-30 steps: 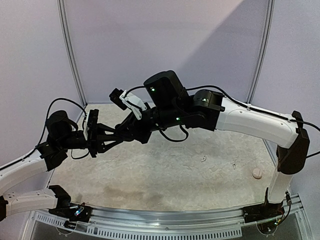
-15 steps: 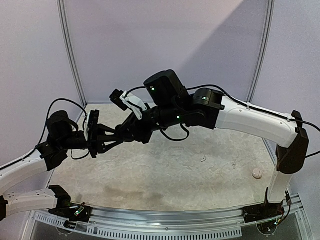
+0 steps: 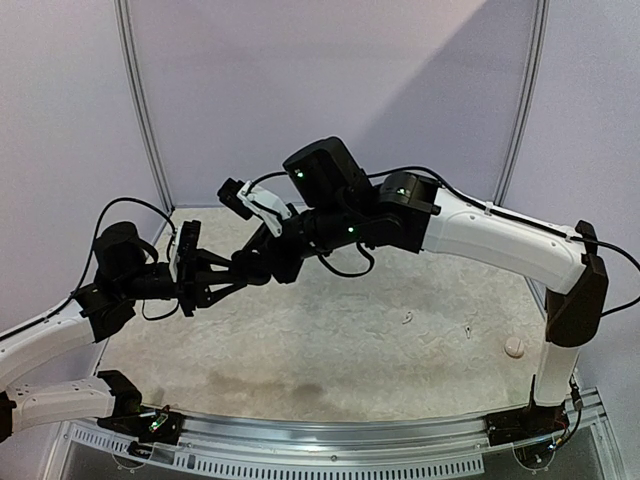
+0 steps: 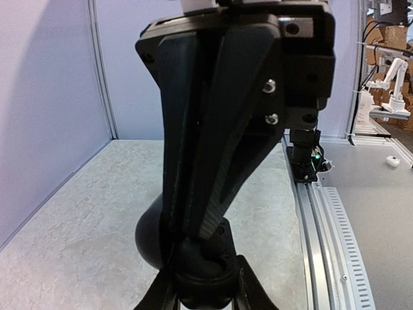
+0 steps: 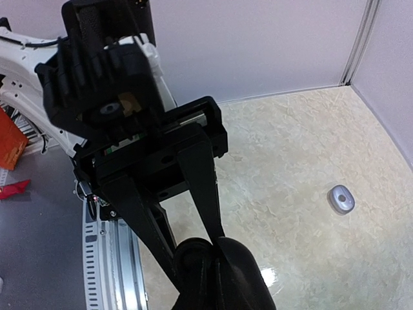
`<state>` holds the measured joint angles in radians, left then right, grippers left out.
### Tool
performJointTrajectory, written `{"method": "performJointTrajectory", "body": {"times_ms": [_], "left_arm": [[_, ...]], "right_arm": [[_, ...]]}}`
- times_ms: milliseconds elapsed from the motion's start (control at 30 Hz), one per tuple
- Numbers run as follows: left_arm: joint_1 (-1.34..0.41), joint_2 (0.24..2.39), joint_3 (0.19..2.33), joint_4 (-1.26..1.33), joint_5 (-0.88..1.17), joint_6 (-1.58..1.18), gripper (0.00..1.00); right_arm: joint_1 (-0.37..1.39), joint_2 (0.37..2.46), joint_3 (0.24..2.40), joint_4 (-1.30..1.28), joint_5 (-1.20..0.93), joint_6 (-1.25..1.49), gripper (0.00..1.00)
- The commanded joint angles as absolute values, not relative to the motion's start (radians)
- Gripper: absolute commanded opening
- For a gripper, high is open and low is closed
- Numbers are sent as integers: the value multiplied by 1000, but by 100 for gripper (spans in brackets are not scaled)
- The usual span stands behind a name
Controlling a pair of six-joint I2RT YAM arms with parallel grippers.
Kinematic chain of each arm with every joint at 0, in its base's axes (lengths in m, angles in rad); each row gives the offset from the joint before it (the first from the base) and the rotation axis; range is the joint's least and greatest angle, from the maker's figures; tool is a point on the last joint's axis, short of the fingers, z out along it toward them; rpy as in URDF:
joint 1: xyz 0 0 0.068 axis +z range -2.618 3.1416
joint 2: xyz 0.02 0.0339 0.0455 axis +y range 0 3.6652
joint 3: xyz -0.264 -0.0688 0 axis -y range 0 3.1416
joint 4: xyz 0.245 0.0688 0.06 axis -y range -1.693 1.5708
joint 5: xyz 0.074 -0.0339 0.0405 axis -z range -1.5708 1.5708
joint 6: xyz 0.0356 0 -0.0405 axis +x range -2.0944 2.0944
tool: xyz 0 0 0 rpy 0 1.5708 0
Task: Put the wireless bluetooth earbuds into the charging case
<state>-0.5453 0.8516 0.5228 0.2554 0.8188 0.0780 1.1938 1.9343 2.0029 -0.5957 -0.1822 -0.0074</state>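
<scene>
Above the surface [image 3: 400, 350], left claw [image 4: 205, 294] pinches the black charging case [image 4: 150, 240]; right claw [image 4: 193, 242], pressed together, may pry it loose.

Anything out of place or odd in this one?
Two tiny white earbuds lie loose on the right half of the table, with a pale oval thing nearer its right edge. The left gripper and right gripper meet in mid-air at a black rounded object, well away from them. Nothing looks damaged.

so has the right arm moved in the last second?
Yes, slightly left: its black elbow now sits closer to the small pale object.
</scene>
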Motion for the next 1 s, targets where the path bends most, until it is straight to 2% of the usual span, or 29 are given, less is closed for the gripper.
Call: {"method": "performJointTrajectory", "body": {"times_ms": [0, 333, 967], "left_arm": [[-557, 843, 543, 352, 777, 41, 0], [-557, 844, 538, 405, 813, 3, 0], [-557, 842, 538, 424, 802, 3, 0]], "right_arm": [[1201, 1934, 1945, -626, -230, -42, 3], [1243, 1809, 1729, -429, -186, -196, 0], [1265, 1826, 1656, -431, -158, -220, 2]]}}
